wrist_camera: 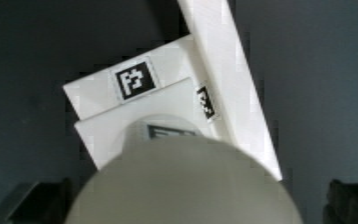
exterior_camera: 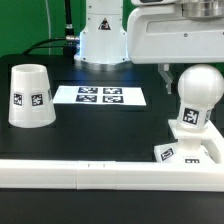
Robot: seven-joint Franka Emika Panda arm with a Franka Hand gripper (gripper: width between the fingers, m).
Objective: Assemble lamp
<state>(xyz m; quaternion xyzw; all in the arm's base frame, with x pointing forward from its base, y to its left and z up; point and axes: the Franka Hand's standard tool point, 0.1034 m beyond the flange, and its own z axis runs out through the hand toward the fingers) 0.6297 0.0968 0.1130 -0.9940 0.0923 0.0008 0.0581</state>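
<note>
Squarely between spread pincer [wrist_camera: 194,203] fingers [wrist_camera: 44,200]: bulb [wrist_camera: 176,172] (contact unclear).

The exterior view sat low and close at the near edge of the counter [exterior_camera: 110,125], looking slightly down across the long white rail [exterior_camera: 90,172] toward the robot's pedestal [exterior_camera: 100,40]; the wrist view looked steeply down from very near, above the bulb [wrist_camera: 179,185]; both views shared the bulb, the square base [wrist_camera: 131,100] and the rail.

Bulb [wrist_camera: 176,185] blurred close-up, hides pt of base [wrist_camera: 131,95].
</note>
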